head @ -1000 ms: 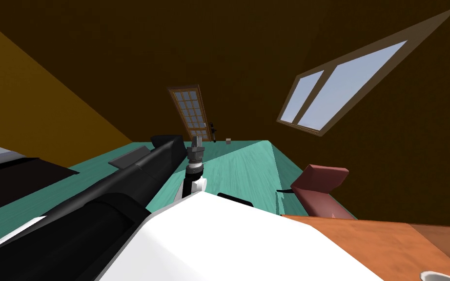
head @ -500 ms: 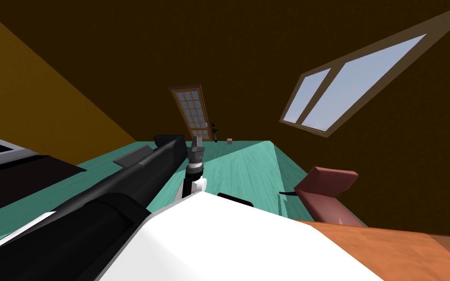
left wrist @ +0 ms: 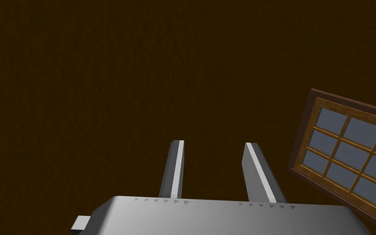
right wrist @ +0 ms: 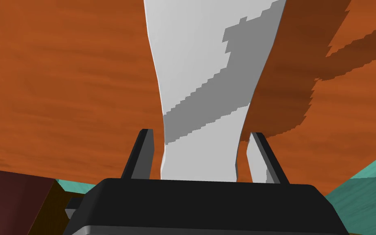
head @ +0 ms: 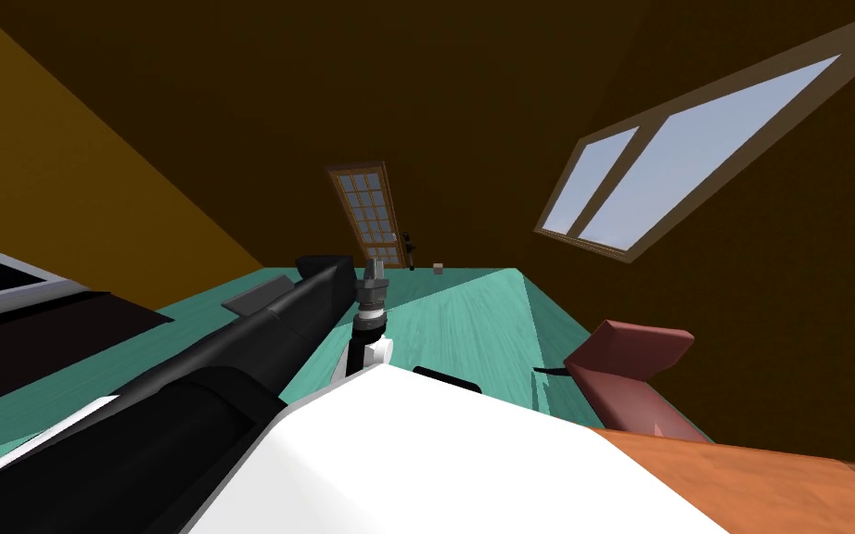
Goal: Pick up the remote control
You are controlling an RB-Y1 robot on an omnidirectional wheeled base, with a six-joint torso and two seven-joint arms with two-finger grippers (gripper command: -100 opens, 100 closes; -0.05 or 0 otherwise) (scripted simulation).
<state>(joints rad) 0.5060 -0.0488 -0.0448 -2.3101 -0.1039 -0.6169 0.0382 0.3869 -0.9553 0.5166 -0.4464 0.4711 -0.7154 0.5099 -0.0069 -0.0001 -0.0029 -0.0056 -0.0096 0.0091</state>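
White-grey remote control [right wrist: 199,81]: lodged between fingers of right gripper [right wrist: 200,131], near end down by dark gripper body, long part projecting past fingertips. Fingers closed against its two sides, spaced by its width. Orange wood table [right wrist: 60,81] lies beyond fingertips; shadow falls offset to one side, so remote judged clear of surface. Left gripper [left wrist: 214,142]: arm raised, pointing upward, fingers parted, nothing between.

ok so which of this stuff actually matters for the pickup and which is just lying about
For the job:
- white remote control, gripped at its sides by the right tool
- orange table beneath it

Just about:
- left tool, open, holding nothing
- red chair
- door
- window
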